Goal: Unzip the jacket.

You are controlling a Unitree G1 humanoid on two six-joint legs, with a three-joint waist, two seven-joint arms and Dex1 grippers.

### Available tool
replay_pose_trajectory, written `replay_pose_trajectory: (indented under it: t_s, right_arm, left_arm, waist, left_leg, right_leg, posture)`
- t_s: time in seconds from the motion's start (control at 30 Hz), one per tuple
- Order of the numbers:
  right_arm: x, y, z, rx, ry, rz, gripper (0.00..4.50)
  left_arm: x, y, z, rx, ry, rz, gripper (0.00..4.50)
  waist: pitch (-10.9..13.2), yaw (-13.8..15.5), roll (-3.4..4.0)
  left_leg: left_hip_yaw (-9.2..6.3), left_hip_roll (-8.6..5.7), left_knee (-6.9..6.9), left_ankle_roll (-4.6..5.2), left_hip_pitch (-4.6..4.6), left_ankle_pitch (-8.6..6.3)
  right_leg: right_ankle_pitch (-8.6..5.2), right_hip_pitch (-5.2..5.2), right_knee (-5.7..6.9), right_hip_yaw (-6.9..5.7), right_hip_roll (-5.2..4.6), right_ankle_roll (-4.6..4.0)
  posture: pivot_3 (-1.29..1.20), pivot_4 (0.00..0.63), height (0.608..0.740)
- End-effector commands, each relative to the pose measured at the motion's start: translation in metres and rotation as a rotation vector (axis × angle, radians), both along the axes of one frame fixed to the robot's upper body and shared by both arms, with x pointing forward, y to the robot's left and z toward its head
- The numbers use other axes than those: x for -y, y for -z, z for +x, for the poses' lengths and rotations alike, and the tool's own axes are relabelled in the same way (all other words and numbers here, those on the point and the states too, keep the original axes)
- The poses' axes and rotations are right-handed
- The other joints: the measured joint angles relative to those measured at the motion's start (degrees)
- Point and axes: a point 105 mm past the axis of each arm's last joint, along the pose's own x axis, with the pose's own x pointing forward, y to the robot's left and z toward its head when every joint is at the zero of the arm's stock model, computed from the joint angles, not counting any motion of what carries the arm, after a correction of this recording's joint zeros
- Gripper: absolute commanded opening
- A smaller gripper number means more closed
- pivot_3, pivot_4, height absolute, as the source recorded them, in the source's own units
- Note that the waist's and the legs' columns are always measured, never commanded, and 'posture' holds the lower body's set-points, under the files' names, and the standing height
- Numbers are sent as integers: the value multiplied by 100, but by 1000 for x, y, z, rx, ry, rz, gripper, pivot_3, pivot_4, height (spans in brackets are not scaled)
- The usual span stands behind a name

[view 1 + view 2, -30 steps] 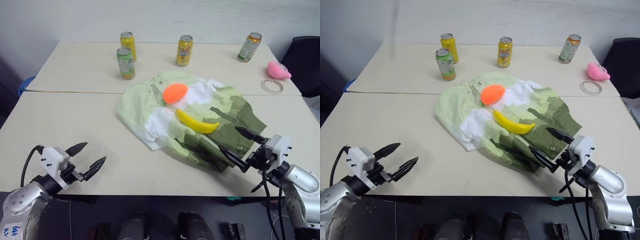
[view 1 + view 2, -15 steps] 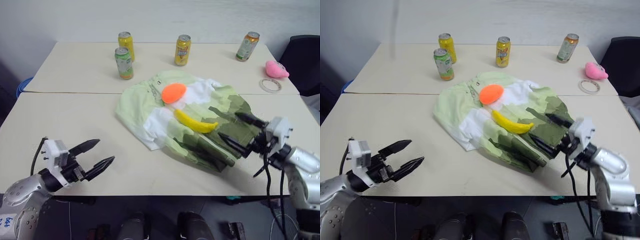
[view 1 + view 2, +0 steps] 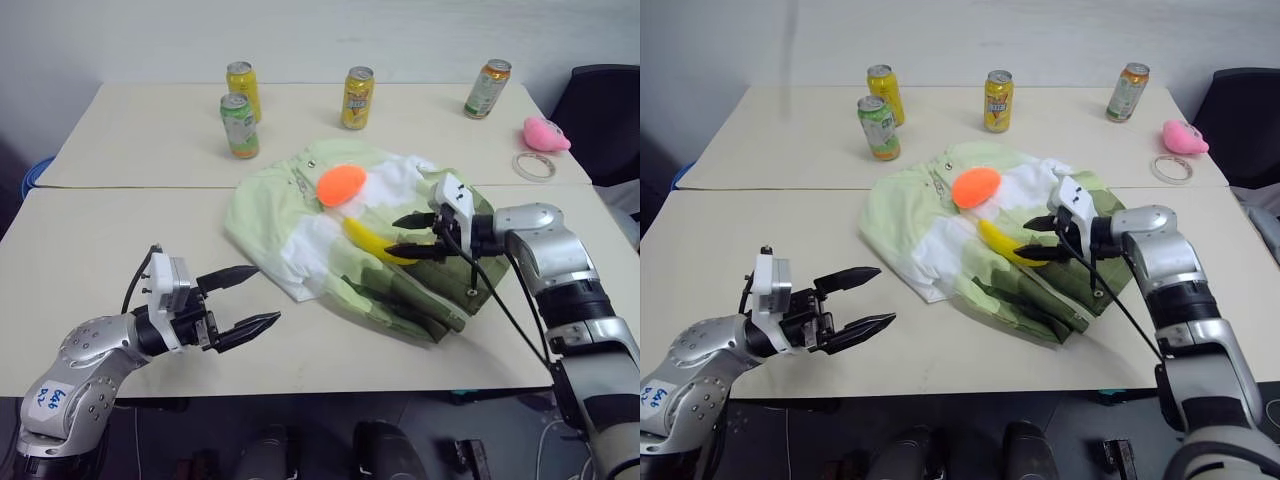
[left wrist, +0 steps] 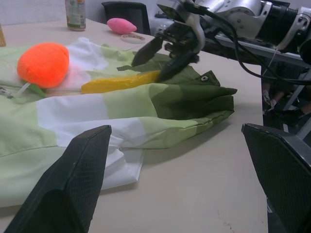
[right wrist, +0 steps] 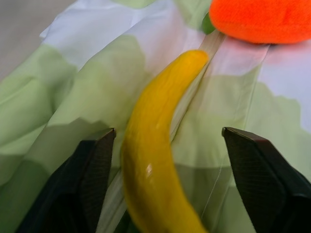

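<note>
the jacket (image 3: 350,235), thin cloth in pale green, white and dark olive, lies crumpled mid-frame in the left eye view. the right gripper (image 3: 408,237) has swung in from the lower right and narrowed, fingers apart around the yellow banana (image 3: 382,244). it likely clears clutter first. left wrist view: left gripper (image 4: 175,184) wide open. right wrist view: banana between the fingers.

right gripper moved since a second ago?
Yes. The right gripper has gone from the jacket's near hem up over it to the banana.
</note>
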Motion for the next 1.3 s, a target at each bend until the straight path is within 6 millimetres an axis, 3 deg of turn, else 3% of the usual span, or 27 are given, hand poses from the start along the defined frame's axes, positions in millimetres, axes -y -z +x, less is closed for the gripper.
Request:
replay_pose_trajectory:
  t_s: [0.03, 0.23, 0.4, 0.5, 0.6, 0.77, 0.97, 1.07, 1.23, 1.3]
  right_arm:
    - [4, 0, -7, -23, -66, -38, 2135]
    - [20, -1, -16, -67, -75, -17, 41]
    - [28, -16, -17, 38, -35, 77, 9]
    - [35, -20, -25, 37, -19, 89, 600]
    - [39, -11, -30, 22, -17, 50, 1632]
    - [28, 1, -28, 24, -48, -15, 3355]
    - [12, 19, -2, 48, 10, -82, 3355]
    - [12, 23, 3, 42, 21, -93, 2758]
    - [19, 5, 3, 109, 24, -7, 1093]
    - [22, -10, -4, 146, -9, 87, 980]
  left_arm:
    - [-5, -6, -6, 29, -26, -6, 4500]
    - [-4, -2, -3, 35, -31, -7, 4500]
    - [-1, -1, 0, 36, -14, -13, 4500]
    - [-1, -1, 1, 39, -13, -14, 4500]
    - [-1, -1, 1, 37, 7, -13, 4500]
    - [1, 0, 3, 40, 46, -7, 4500]
    - [5, -1, 8, 47, 72, 0, 4500]
    - [7, -2, 8, 50, 74, 1, 4500]
    - [8, -1, 8, 52, 66, -1, 4500]
    - [8, 0, 7, 52, 58, -3, 4500]
  waist:
    - [0, 11, 0]
    - [1, 24, -2]
    - [1, 8, -2]
    - [1, 7, -2]
    - [2, 10, -2]
    - [2, 8, -2]
    - [2, -7, -2]
    - [2, 8, -2]
    - [2, 13, -2]
    - [2, 4, -2]
  left_leg:
    - [-7, 0, -3, -1, 0, -1]
    - [-8, -11, 12, 6, -10, 0]
    - [-11, -10, 9, 0, -3, 3]
    - [-9, -6, 1, -4, -4, 3]
    - [-8, -4, 2, -6, -4, 3]
    - [-3, -4, 5, -5, -2, 3]
    - [3, -1, 3, -11, 0, 6]
    - [1, 1, 3, -11, -1, 6]
    - [-7, -2, 4, -11, -4, 6]
    - [-7, 1, 4, -11, -4, 6]
  right_leg:
    - [-1, 0, 0, -3, 0, -1]
    - [0, 6, -2, -8, -3, 0]
    - [0, 9, 1, -8, -10, 0]
    - [0, 4, 0, -8, -2, 0]
    - [0, 4, -1, -8, 0, 0]
    - [0, 5, 0, -7, 0, 0]
    - [0, -1, 3, -9, 32, 0]
    - [0, -2, 3, 3, 37, 0]
    - [0, 1, 2, 3, 35, 0]
    - [0, 1, 2, 3, 37, 0]
  posture:
    - [0, 150, 740]
    - [0, 150, 740]
    - [0, 150, 740]
    - [0, 150, 740]
    - [0, 150, 740]
    - [0, 150, 740]
    - [0, 150, 740]
    - [0, 150, 740]
    - [0, 150, 740]
    - [0, 150, 740]
